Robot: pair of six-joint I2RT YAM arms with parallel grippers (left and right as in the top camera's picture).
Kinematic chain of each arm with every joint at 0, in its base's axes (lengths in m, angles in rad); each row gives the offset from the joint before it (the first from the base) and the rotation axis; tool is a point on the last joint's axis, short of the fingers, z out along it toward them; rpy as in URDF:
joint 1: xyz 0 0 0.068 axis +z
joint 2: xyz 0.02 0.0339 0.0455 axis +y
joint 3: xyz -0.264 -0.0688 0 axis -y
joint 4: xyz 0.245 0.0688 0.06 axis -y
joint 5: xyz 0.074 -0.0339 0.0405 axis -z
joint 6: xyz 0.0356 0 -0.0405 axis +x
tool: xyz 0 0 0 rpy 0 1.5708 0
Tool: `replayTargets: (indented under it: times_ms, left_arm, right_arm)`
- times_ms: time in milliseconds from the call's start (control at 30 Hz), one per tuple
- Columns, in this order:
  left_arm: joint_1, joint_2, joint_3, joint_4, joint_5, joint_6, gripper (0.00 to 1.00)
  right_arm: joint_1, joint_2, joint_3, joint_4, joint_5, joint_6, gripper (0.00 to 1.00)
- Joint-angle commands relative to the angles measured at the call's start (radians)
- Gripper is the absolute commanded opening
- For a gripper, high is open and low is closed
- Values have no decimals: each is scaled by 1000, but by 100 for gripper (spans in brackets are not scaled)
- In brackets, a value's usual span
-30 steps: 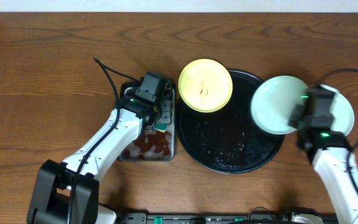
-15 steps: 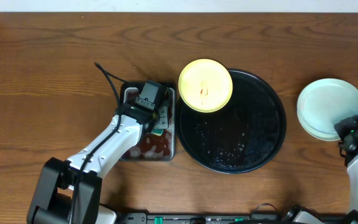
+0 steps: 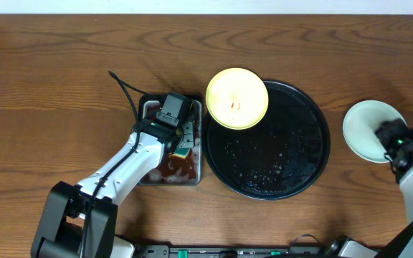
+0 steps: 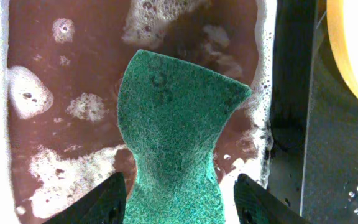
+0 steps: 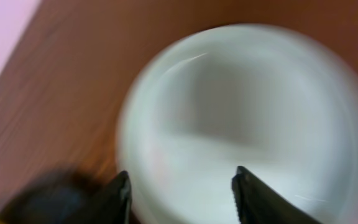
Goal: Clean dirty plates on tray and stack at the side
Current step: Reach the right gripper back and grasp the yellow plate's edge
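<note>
**Left gripper** (image 4: pixel 185 196): positioned over the pan (image 3: pixel 143 106), which sits on the bench directly left of the tray (image 3: pixel 292 143). Both fingers are open on opposite sides of the green sponge (image 4: pixel 176 118). The sponge narrows to a waist between them and flares wider beyond the tips. It lies in brown liquid with white foam patches.

**Right gripper** (image 5: pixel 185 193): located at the right edge of the bench, above the near-right part of the mint plate (image 3: pixel 364 129). The fingers are spread apart with nothing between them. The wrist view is blurred; contact with the plate cannot be determined.

**Tray**: sits at the middle of the bench, nearer the front edge than the back. Its black surface carries scattered droplets.

**Yellow plate** (image 3: pixel 236 98): rests across the tray's back-left rim, partly over the tray and partly beyond it, next to the pan's back-right corner. A small orange smear shows near its centre.

**Mint plate**: lies apart from the tray, toward the right edge. A second plate lies beneath it.
</note>
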Motion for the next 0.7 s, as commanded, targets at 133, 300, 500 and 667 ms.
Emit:
replayTargets:
  times_ms: [133, 300, 500, 667]
  left_arm:
    - [3, 2, -6, -11, -18, 11, 58]
    - [3, 4, -11, -11, -45, 6, 58]
    - [3, 64, -15, -2, -45, 6, 58]
    - [3, 148, -15, 19, -45, 6, 44]
  right_arm:
    - [243, 3, 3, 43, -240, -348, 60]
    - [412, 3, 3, 22, -201, -404, 63]
    - [501, 3, 3, 17, -132, -405, 63]
    - [552, 3, 3, 18, -112, -412, 63]
